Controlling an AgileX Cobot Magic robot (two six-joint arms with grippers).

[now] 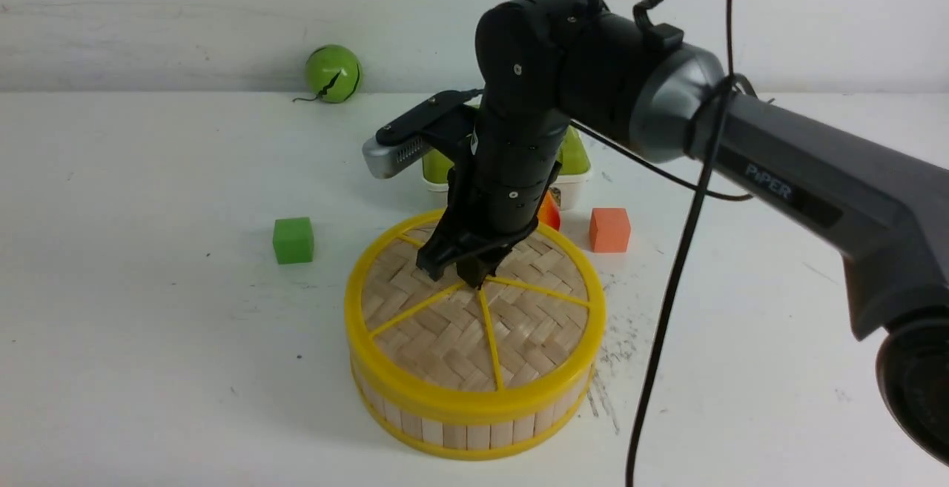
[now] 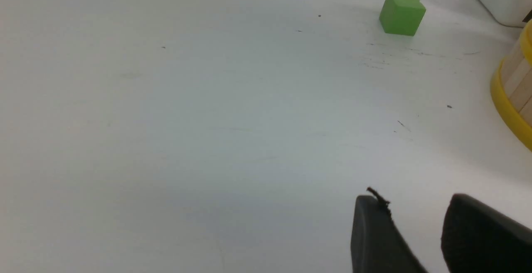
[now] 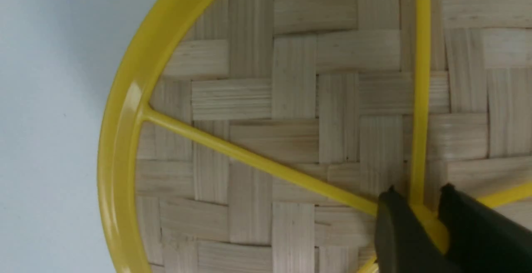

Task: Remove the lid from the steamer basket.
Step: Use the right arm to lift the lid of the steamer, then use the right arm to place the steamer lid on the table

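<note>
Bamboo-woven, yellow-rimmed round lid (image 1: pixel 460 335) sits on the slat-walled steamer basket (image 1: pixel 474 431); right end effector (image 3: pixel 419 190) grips hub (image 3: pixel 433 225) beneath it; lift outstanding.

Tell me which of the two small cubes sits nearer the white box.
The small orange cube, beside the white box; the green cube sits far off left.

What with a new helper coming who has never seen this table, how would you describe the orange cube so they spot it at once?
Find the big round steamer basket with yellow rims in the middle of the white table. Just beyond its far right edge, not touching it, sits the orange cube. The only other block, the green cube, lies left of the basket.
</note>
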